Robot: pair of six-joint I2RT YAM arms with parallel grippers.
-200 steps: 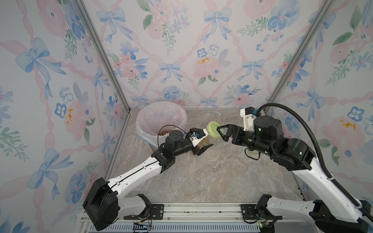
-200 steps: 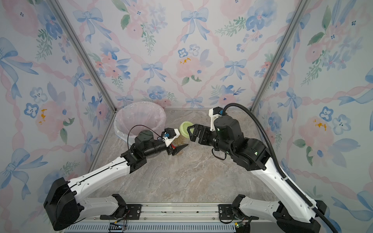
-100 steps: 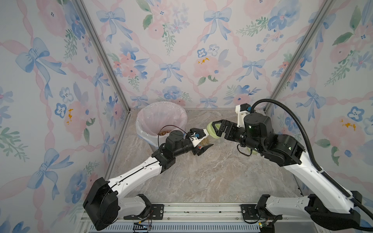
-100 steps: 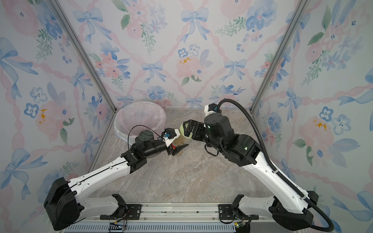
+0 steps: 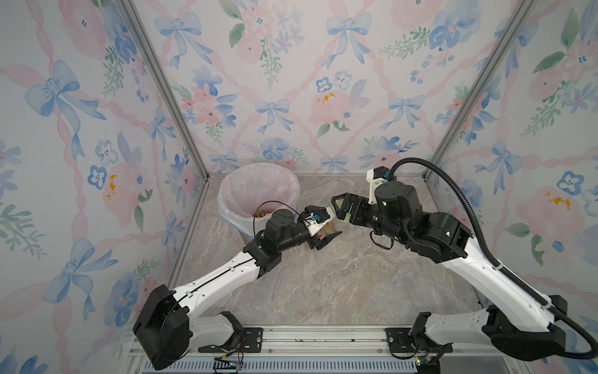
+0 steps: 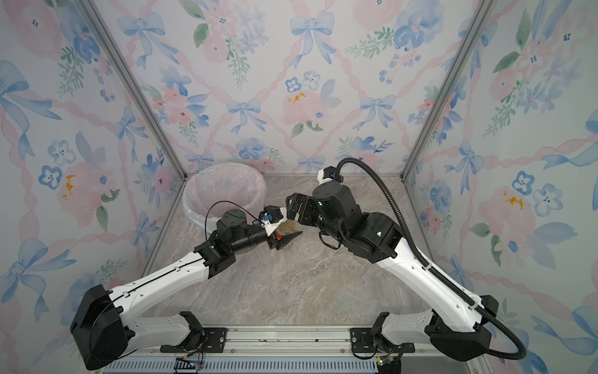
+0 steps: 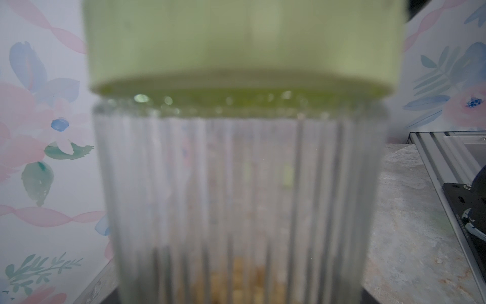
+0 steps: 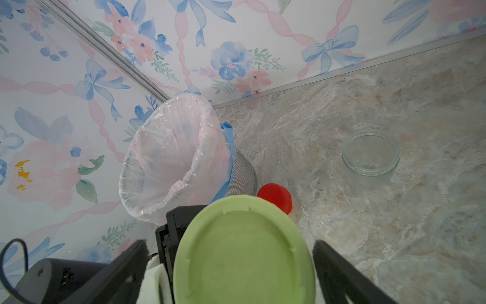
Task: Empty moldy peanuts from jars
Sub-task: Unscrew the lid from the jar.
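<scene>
My left gripper [image 5: 328, 231] is shut on a clear ribbed jar [image 7: 236, 184] with a pale green lid [image 8: 244, 252], held upright above the table beside the bin. A low layer of moldy peanuts [image 7: 247, 279] lies at the jar's bottom. My right gripper [image 8: 230, 244] is open, and its black fingers [image 8: 339, 273] stand on either side of the lid. In both top views the two grippers meet right of the bin, the right gripper [image 6: 291, 207] over the held jar [image 6: 288, 228]. A second jar with a red lid [image 8: 274, 197] stands by the bin's foot.
A bag-lined mesh bin [image 5: 259, 181] stands in the back left corner with peanuts [image 5: 262, 213] in its bottom. An empty, lidless clear jar [image 8: 370, 158] stands on the marble table [image 5: 323, 291] toward the back right. Walls close in the left, back and right.
The right arm has swung left toward the held jar, bringing its open fingers around the green lid. The left arm and its jar have stayed in place.
</scene>
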